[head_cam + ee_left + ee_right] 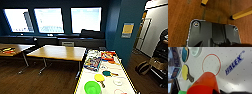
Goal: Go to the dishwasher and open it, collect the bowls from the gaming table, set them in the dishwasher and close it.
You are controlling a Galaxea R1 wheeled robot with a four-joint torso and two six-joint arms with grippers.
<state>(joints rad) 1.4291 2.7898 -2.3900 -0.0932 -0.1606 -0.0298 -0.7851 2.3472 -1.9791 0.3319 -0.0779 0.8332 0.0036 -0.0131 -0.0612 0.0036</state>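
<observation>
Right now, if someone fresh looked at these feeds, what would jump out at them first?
Probably the lime-green bowl at the near end of the white gaming table, with a yellow paddle and a green paddle just beyond it. In the right wrist view, an orange bowl-like thing looms close over the table's red ring, beside blue HALEX lettering.

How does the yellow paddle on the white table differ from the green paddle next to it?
The yellow paddle has a bright yellow face; the green paddle has a dark teal-green face. In the head view the yellow paddle lies nearer the lime-green bowl, the green paddle farther back. Both lie flat on the gaming table, each with a round blade and a handle.
</observation>
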